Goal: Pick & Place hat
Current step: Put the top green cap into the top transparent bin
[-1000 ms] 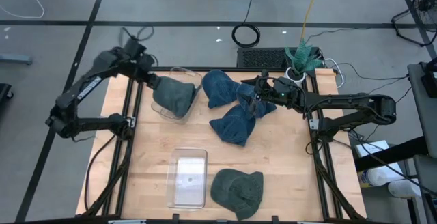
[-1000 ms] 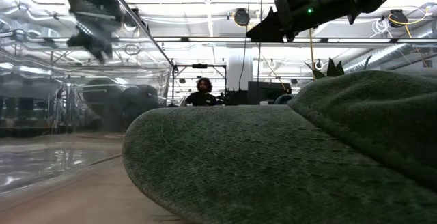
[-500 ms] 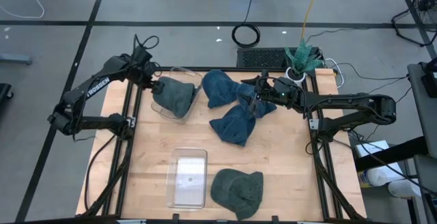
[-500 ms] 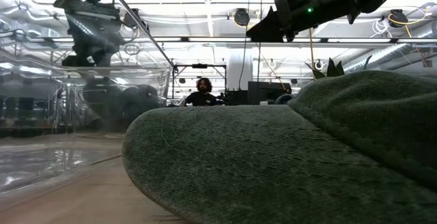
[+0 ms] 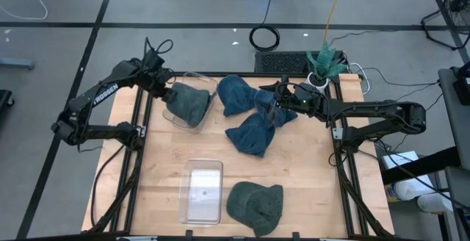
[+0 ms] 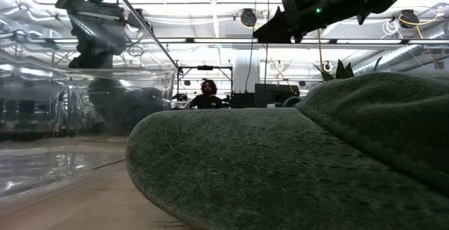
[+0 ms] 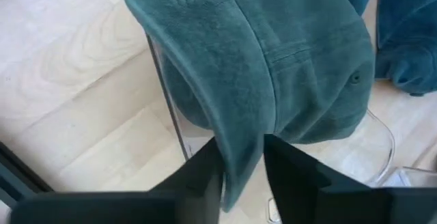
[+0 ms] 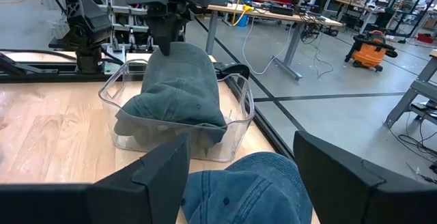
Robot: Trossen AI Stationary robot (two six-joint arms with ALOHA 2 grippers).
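Left gripper (image 7: 240,157) is still closing on the brim of the green hat (image 5: 186,103), which drapes over the near wall of the clear bin (image 8: 179,129) at the table's far left. The crown is in or over the bin; the brim end is up above the rim.

Handling, my read: soft, light corduroy-like fabric, floppy, no fragility. It folds around the fingers (image 7: 198,176), so the grip should be secure but the shape is not controlled. Brim is the stiffest part and the right place to hold. Expect the crown to sag and snag on the bin wall if dragged sideways; lower or release straight down.

Right gripper (image 5: 277,103) hovers over the 2 blue hats (image 5: 253,116) mid-table with fingers part open, holding nothing.

Around:
- A 2nd clear bin (image 5: 203,191) sits at the front, apparently holding nothing.
- Another green hat (image 5: 255,205) lies just beside it, filling most of the low view.
- Blue hats lie just beside the far bin, close enough to crowd the left arm's exit toward centre.
- A person (image 6: 207,95) is well beyond the table.
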